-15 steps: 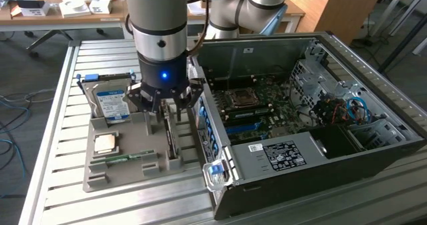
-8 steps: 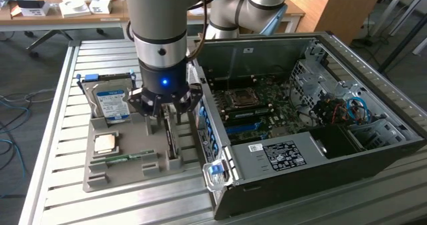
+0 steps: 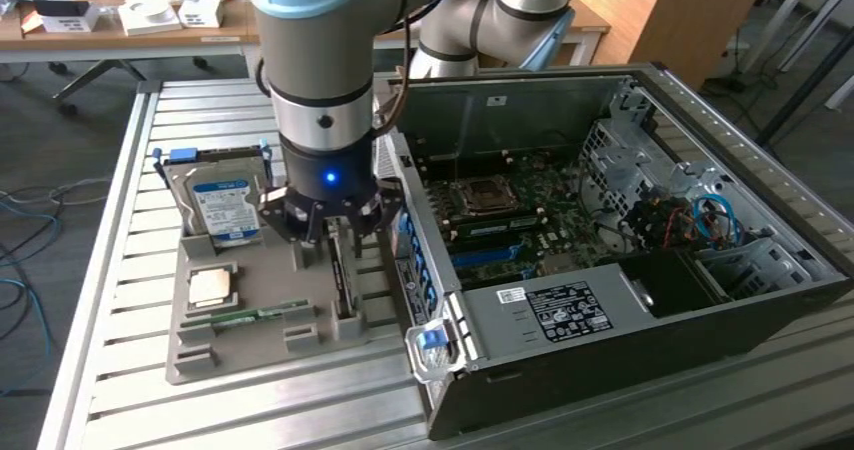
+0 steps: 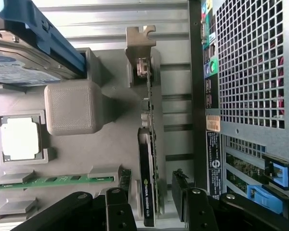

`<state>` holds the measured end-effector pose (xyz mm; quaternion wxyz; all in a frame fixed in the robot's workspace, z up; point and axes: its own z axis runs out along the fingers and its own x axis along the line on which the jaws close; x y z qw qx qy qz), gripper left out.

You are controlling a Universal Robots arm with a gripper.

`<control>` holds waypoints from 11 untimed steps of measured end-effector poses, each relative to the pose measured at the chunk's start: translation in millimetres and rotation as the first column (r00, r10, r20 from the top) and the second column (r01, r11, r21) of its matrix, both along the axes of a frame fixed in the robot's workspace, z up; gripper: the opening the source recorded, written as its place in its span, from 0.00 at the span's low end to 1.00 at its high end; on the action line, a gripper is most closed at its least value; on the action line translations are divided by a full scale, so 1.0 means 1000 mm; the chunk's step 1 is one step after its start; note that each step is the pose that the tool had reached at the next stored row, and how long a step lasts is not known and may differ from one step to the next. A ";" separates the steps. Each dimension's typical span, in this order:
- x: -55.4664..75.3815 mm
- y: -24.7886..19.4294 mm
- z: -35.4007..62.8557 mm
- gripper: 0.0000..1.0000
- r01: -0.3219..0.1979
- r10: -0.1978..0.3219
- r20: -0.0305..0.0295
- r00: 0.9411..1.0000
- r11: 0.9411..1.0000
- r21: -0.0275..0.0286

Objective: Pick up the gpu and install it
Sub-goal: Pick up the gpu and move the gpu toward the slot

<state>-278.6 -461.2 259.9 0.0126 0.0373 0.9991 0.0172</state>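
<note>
The gpu (image 4: pixel 147 178) is standing on edge in the tray (image 4: pixel 115 139), on the tray's side nearest the case (image 4: pixel 250 72). The open jaws are straddling it, not gripping. If they are closing off-centre, I think the gpu may be tilting and jamming in its slot.

Read as a dial laid over the exterior view and centred on the tray (image 3: pixel 274 285), which rests on the slatted table (image 3: pixel 107 270). The hard drive (image 3: pixel 224 205) lies in the tray at 11 o'clock, the processor chip (image 3: pixel 211 288) at 9 and the memory stick (image 3: pixel 247 317) at 7, just toward 6 from the chip. The gpu (image 3: pixel 343 288) stands on edge in a slot at 3 o'clock. The computer case (image 3: pixel 614 310) sits on the table further out at 3. The gripper (image 3: pixel 334 235) hangs over the gpu at 1 o'clock, one finger on each side of the card.
</note>
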 end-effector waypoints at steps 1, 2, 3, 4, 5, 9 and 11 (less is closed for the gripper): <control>0.000 0.0000 -0.0018 0.47 0.000 0.000 0.000 1.000 1.000 0.000; 0.000 0.0000 -0.0036 0.47 0.000 0.000 0.000 1.000 1.000 0.000; 0.000 0.0000 -0.0054 0.47 0.000 0.000 0.000 1.000 1.000 0.000; 0.000 0.0000 -0.0072 0.47 0.000 0.000 0.000 1.000 1.000 0.000; 0.000 0.0000 -0.0090 0.47 0.000 0.000 0.000 1.000 1.000 0.000; 0.000 0.0000 -0.0158 0.47 0.000 0.000 0.000 1.000 1.000 0.000; 0.000 0.0000 -0.0180 0.47 0.000 0.000 0.000 1.000 1.000 0.000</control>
